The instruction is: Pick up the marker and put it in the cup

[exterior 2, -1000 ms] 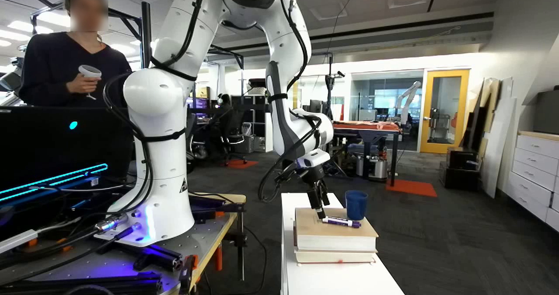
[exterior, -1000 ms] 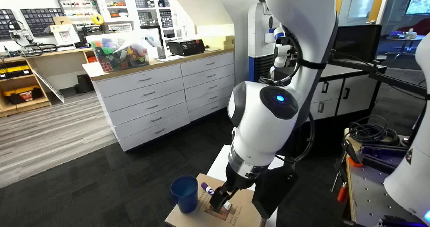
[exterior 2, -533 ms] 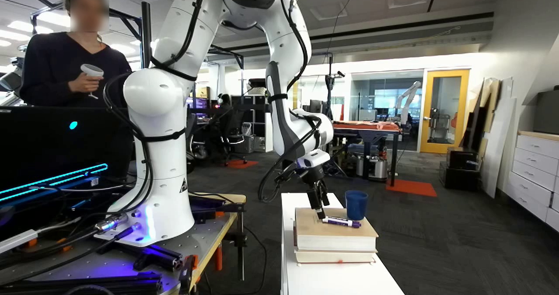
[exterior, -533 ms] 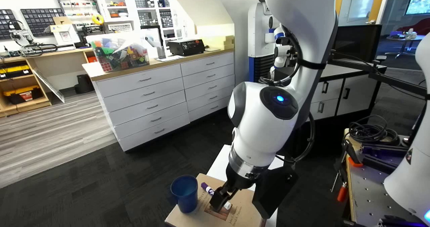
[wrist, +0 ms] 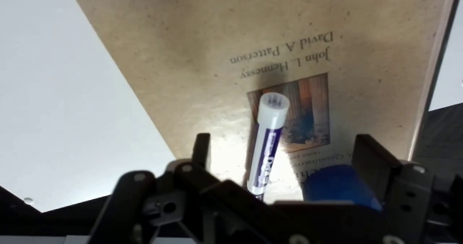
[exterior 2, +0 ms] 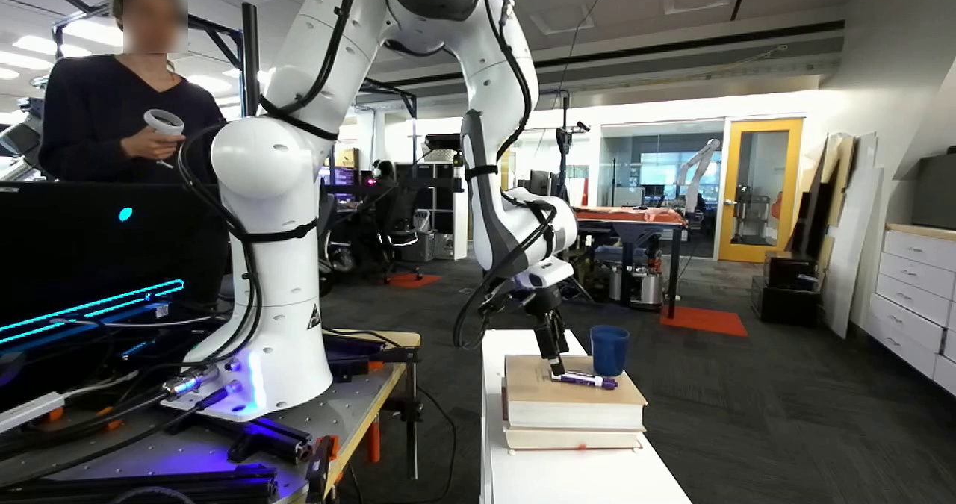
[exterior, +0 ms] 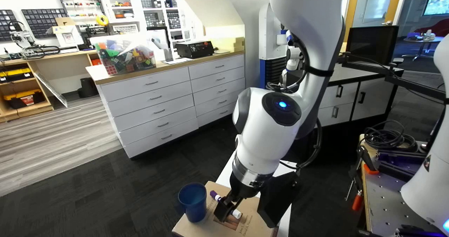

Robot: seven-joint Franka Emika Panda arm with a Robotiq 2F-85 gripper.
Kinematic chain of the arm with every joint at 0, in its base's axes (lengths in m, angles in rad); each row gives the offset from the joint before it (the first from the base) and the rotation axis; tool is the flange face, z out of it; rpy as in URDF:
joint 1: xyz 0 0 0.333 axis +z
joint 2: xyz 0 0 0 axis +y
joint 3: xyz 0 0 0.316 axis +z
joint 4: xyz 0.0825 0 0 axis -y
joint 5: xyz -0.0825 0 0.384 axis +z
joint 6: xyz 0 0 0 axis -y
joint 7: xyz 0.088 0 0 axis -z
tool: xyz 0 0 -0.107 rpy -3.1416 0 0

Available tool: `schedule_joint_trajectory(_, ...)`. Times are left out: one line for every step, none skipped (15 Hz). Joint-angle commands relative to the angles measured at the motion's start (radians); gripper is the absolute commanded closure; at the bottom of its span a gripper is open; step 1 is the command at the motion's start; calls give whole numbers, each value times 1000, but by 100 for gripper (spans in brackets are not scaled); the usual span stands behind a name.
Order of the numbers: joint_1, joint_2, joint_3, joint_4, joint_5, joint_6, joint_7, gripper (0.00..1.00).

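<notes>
The marker is white with a purple label and purple cap. It lies on the tan book in both exterior views (exterior: 236, 214) (exterior 2: 588, 379) and in the wrist view (wrist: 266, 153), where its cap end is hidden by the gripper body. The blue cup stands upright on the book close to the marker's cap end in both exterior views (exterior: 193, 202) (exterior 2: 609, 351); part of it shows in the wrist view (wrist: 336, 186), low near the right finger. My gripper (exterior: 226, 209) (exterior 2: 555, 368) (wrist: 283, 141) is open just over the marker, with the marker between the spread fingers, nearer the left one.
The tan book (exterior: 254, 210) (exterior 2: 526, 373) (wrist: 162, 56) lies on another book (exterior 2: 575, 439) on a narrow white table (exterior 2: 582, 478). A metal workbench (exterior 2: 358, 407) carries the robot base. A person (exterior 2: 134, 108) stands behind a black monitor.
In the last half second the arm has shifted a little toward the cup, with the gripper still over the marker. Before that it was still. The marker and cup have not moved.
</notes>
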Motion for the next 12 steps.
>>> schedule_joint_trajectory(-15,54,-26,26,96,79,-117,0)
schedule_joint_trajectory(-19,67,-31,22,136,92,-156,0)
schedule_joint_trajectory(-24,80,-34,17,177,101,-195,0)
schedule_joint_trajectory(-33,91,-34,11,219,116,-238,0)
schedule_joint_trajectory(-40,102,-31,7,259,120,-277,0)
schedule_joint_trajectory(-51,109,-23,2,295,126,-315,0)
schedule_joint_trajectory(-61,110,-16,-1,324,124,-350,0)
schedule_joint_trajectory(-70,108,-8,-5,354,121,-382,0)
schedule_joint_trajectory(-80,102,1,-10,379,117,-413,0)
schedule_joint_trajectory(-89,98,13,-13,405,108,-440,0)
schedule_joint_trajectory(-100,92,27,-20,434,99,-472,0)
schedule_joint_trajectory(-114,85,45,-28,467,85,-505,0)
